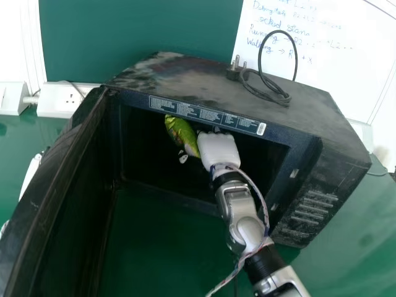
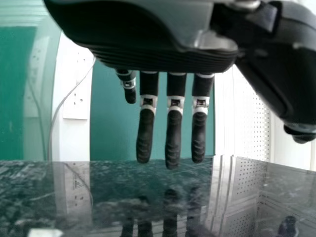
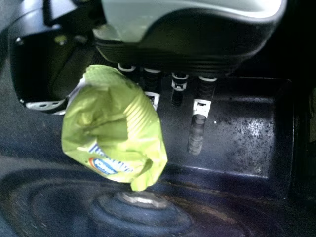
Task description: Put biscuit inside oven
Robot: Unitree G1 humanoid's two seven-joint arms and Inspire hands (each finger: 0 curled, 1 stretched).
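"Since the oven door (image 1: 59,185) is wide open & the biscuit pkt (image 3: 113,133) is inside the oven (image 1: 185,71), is that the task done?"

"Mostly, IMO. The R hand (image 1: 218,150) is in there w/ it: pkt pinched between thumb & nearest fingers AFAICT, other fingers roughly straight."

"Is it resting on the oven floor (image 3: 59,210)?"

"Can't tell re: contact. Either way, approx. 2 steps left: set it down if need be & let go, then back the hand out. Poss. a 3rd, closing the door, tho the task doesn't ask for that."

"& the L hand (image 2: 173,143)?"

"Over the glossy tabletop (image 2: 113,177), fingers straight, holding 0 items. No role in the drop-off, I'd guess; might help w/ the door l8r."
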